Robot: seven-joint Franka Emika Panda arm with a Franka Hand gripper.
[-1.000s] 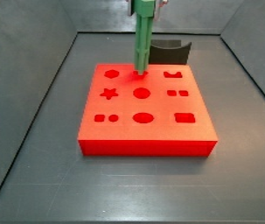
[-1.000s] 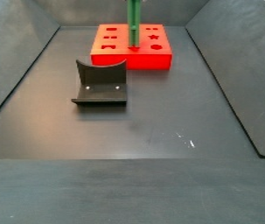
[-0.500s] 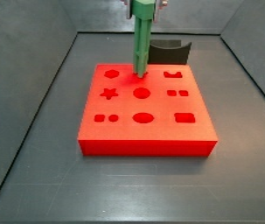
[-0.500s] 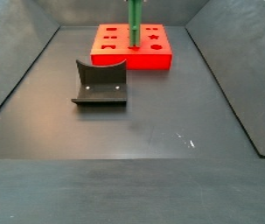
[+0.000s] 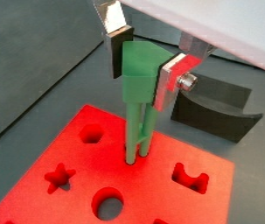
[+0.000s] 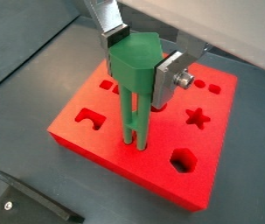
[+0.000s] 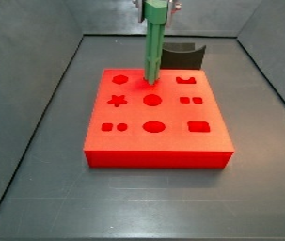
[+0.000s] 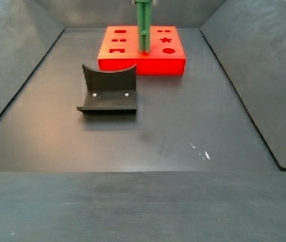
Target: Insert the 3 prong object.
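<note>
Both wrist views show the pincer (image 5: pixel 144 63) closed on the thick upper end of the green stick (image 5: pixel 138 105), its silver fingers (image 6: pixel 170 80) pressed flat against either side. The stick hangs upright over the red block (image 6: pixel 158 166), its forked lower end at the block's top face; whether the tips have entered a hole cannot be told. One wrist view also shows the dark curved holder (image 5: pixel 215 110) just behind the block. Both side views show only the stick (image 7: pixel 153 47) standing on the block (image 7: pixel 156 122) near one edge; the pincer itself is cut off at the frame's upper edge there. A side view places the holder (image 8: pixel 109 91) on the grey table (image 8: pixel 171 142), apart from the block (image 8: pixel 145 53).
</note>
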